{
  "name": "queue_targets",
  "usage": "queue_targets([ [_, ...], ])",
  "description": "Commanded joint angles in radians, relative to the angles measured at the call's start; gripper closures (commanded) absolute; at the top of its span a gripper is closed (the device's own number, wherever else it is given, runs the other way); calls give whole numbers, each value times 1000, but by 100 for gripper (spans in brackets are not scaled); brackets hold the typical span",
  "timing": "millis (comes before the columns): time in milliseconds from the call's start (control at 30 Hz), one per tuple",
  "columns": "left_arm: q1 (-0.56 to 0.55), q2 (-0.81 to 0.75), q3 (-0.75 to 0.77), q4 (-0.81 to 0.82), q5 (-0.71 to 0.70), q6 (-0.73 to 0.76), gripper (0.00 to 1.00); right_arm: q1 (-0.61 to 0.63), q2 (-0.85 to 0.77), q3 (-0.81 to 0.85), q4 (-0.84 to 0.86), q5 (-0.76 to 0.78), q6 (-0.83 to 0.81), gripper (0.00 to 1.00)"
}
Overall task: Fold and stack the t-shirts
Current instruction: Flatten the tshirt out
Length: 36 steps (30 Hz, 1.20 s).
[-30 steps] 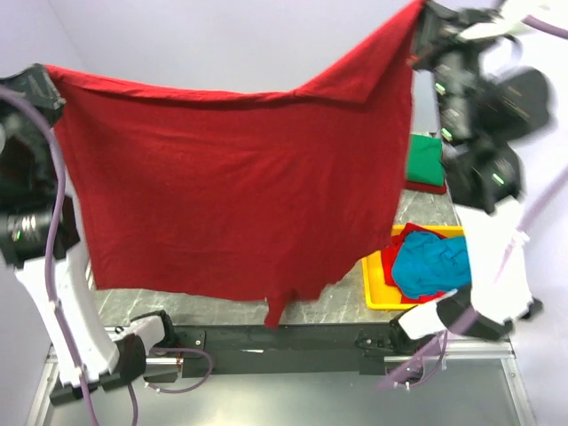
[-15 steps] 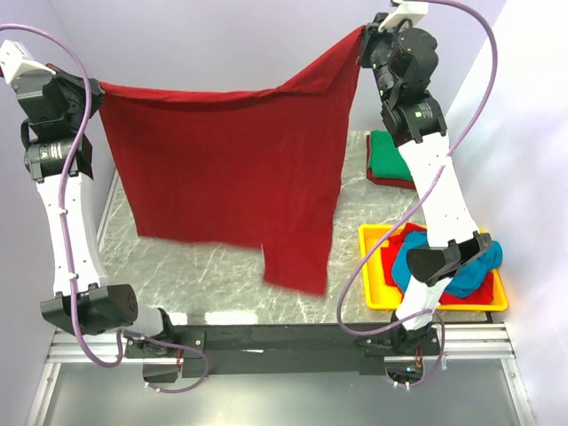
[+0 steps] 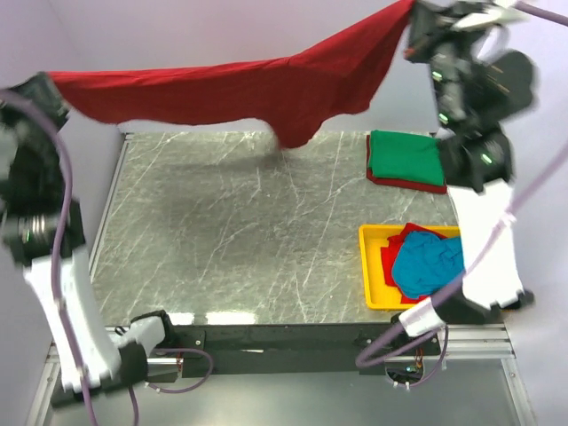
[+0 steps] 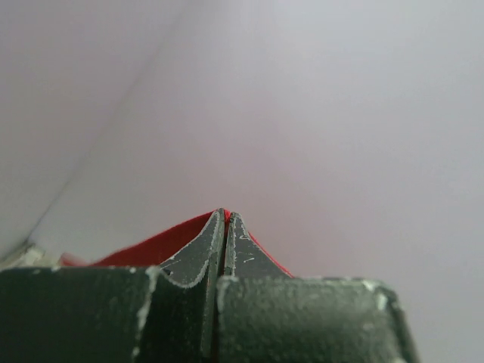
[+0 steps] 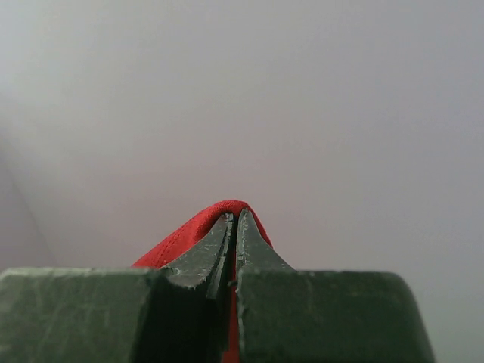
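Dark red cloth, a short-sleeved t-shirt (image 3: 240,89), hung stretched in the air over the far edge of the grey marble worktop (image 3: 222,240). At its left end my left gripper (image 4: 227,214) was pinched tight on one corner. At the right end my right gripper (image 5: 236,215) clamped the other corner, higher up. A folded green t-shirt (image 3: 406,158) lay at the far right corner, and a crumpled teal blue t-shirt (image 3: 430,264) lay in the yellow plastic tray (image 3: 366,266) at the near right edge. I judged this to be the spreading step. Next I would need to lower both arms together and lay the shirt flat, left of the green one.
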Motion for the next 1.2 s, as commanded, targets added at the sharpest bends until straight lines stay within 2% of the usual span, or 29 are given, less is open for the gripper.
queue_targets([
  [0, 3, -98, -16, 81, -126, -1, 99, 17, -113, -1, 90, -18, 14, 100],
  [267, 3, -244, -64, 84, -289, 74, 99, 143, -179, 48, 88, 38, -83, 100],
  [400, 2, -238, -33, 75, -274, 104, 99, 161, -167, 103, 90, 43, -91, 100],
  [600, 3, -156, -47, 46, -190, 73, 99, 161, -93, 71, 119, 103, -132, 100],
  [733, 3, -19, -73, 27, -105, 51, 99, 93, 23, 66, 118, 111, -137, 100],
  [833, 5, 114, -119, 35, -49, 58, 99, 5, 150, 65, 114, 85, -36, 100],
  [900, 3, 205, -148, 45, -6, 68, 99, -23, 284, 107, 110, 72, -13, 100],
  [933, 3, 312, -147, 52, 45, 71, 99, -44, 337, 138, 87, 66, 3, 100],
  [1000, 2, 440, -90, 32, 88, 84, 99, -64, 512, 239, 65, 60, 21, 100],
  [1033, 2, 565, -67, 17, 135, 81, 92, -72, 566, 262, 53, 57, 46, 100],
  [1067, 3, 627, -36, 0, 146, 84, 70, -89, 655, 282, 53, 58, 62, 100],
  [1100, -6, 737, 29, -17, 145, 87, 56, -98, 693, 283, 47, 60, 81, 96],
  [1167, -12, 833, 118, -65, 131, 94, 31, -124, 770, 272, -4, 46, 150, 52],
])
